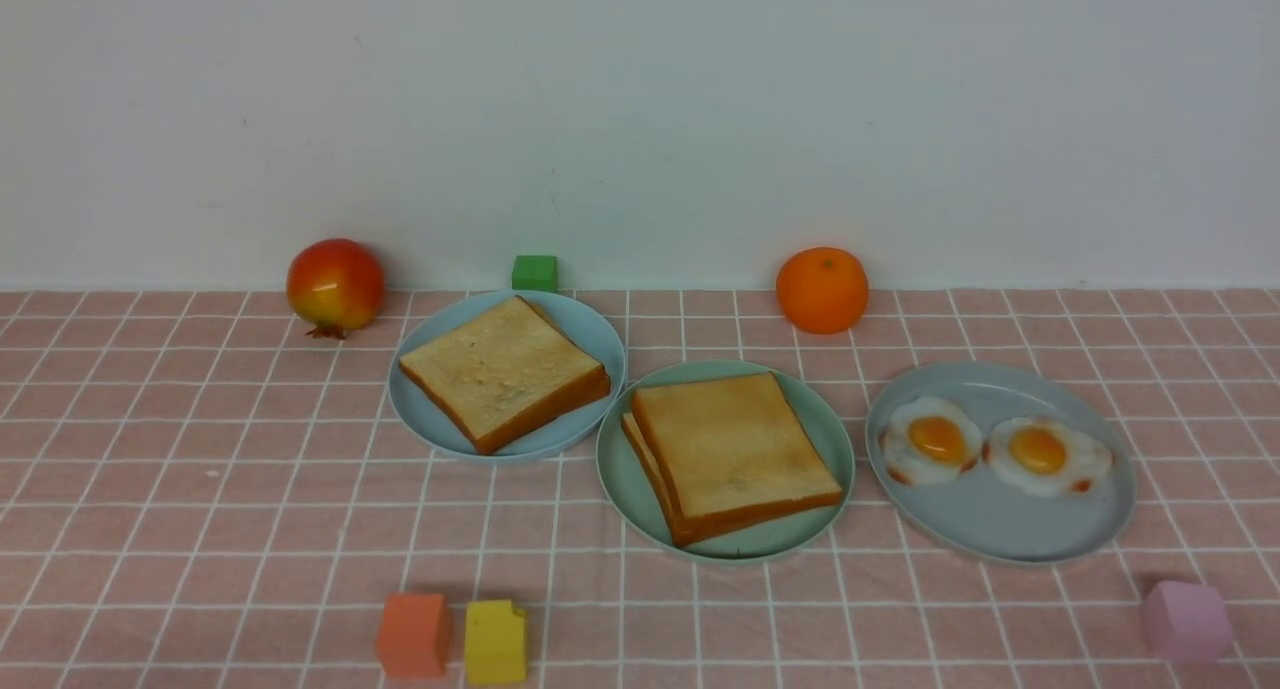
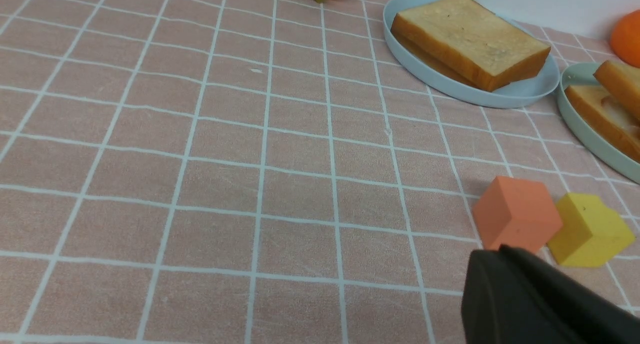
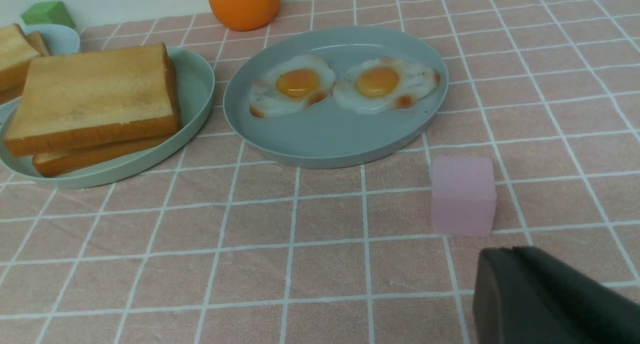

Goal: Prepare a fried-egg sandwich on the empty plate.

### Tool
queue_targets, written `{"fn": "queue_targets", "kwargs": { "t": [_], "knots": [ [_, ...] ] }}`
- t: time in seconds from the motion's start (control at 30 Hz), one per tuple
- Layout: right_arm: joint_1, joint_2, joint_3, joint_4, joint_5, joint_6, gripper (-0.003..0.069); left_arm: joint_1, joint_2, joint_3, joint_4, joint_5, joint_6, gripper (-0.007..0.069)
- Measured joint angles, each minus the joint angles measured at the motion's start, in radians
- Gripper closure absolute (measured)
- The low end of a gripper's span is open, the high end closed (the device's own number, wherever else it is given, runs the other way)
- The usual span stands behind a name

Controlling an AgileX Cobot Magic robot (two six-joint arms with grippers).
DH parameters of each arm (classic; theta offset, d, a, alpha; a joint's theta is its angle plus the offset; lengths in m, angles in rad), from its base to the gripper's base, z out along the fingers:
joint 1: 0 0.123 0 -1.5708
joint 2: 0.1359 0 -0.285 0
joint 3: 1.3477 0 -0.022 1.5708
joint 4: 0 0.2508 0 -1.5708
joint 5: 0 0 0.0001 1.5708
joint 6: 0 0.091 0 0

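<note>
Tablecloth (image 1: 250, 529), pink, pale grid; plain whitish wall (image 1: 640, 129) at twelve; sandwich (image 1: 735, 454) on green plate (image 1: 620, 489), centre; left claw (image 2: 505, 256) closed, empty; right claw (image 3: 515, 256) empty, its opening unclear; no writing legible.

the top toast slice (image 1: 735, 444) mostly hides the slice beneath (image 1: 655, 474) in front view.

The mint plate (image 1: 620, 489) looks like smooth plastic; the tablecloth (image 1: 270, 529), perhaps, matt woven cloth.
</note>
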Motion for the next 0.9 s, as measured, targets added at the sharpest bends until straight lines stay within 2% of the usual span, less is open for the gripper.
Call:
{"fn": "queue_targets", "kwargs": {
  "t": [0.9],
  "knots": [
    [0.0,0.0,0.0,0.0,0.0,0.0,0.0581,0.0,0.0,0.0,0.001,0.001,0.0,0.0612]
  ]
}}
